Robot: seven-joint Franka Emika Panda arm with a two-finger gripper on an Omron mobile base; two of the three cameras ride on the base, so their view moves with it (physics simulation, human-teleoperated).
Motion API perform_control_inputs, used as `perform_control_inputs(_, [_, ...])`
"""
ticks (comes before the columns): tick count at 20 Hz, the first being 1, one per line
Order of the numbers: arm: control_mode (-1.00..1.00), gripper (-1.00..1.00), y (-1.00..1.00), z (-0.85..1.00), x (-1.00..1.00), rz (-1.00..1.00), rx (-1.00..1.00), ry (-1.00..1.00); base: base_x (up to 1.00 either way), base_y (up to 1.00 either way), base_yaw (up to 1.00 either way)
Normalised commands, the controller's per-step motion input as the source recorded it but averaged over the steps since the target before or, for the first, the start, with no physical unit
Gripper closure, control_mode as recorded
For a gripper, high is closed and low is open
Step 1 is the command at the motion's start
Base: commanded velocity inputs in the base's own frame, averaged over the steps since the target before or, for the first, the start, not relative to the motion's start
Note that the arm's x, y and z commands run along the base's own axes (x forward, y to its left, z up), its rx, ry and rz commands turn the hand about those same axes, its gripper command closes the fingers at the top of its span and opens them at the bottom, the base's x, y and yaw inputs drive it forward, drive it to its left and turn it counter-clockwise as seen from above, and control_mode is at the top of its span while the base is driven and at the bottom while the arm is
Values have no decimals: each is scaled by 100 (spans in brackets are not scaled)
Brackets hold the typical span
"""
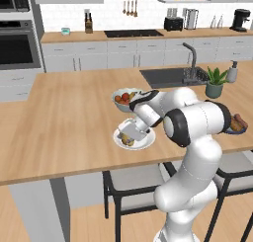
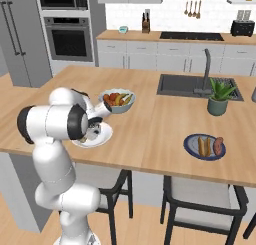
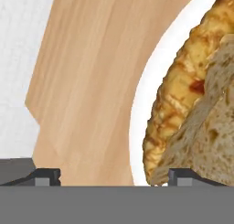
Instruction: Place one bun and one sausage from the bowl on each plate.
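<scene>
My gripper hangs low over a white plate near the island's front edge, jaws open and holding nothing. In the hand view its fingertips stand wide apart above the plate's rim. A grilled golden sausage lies on that plate with a brown bun against it. The right base view shows the same plate partly behind my arm. A second, dark-rimmed plate on the right holds a bun and a sausage. The wooden bowl is out of view.
A pale bowl of fruit stands just behind the white plate. Further right are a sink with a tap and a potted plant. Dark chairs are tucked under the island's front edge.
</scene>
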Motion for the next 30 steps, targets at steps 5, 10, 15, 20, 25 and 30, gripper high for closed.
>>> perform_control_inputs(5, [-100, -100, -18, -9, 56, 5, 21, -3, 0, 0, 0])
perform_control_inputs(10, [-100, -100, -37, -7, 21, -2, 6, 0, 0, 0, 0])
perform_control_inputs(15, [-100, -100, -27, -36, 0, -14, 0, 0, 0, 0, 0])
perform_control_inputs(20, [-100, -100, -45, -32, -8, -24, -3, 0, 0, 0, 0])
perform_control_inputs(25, [-100, -100, -58, -28, -2, -32, -9, 0, 0, 0, 0])
perform_control_inputs(30, [-100, -100, -73, -43, -6, -31, -3, 11, 0, 0, 0])
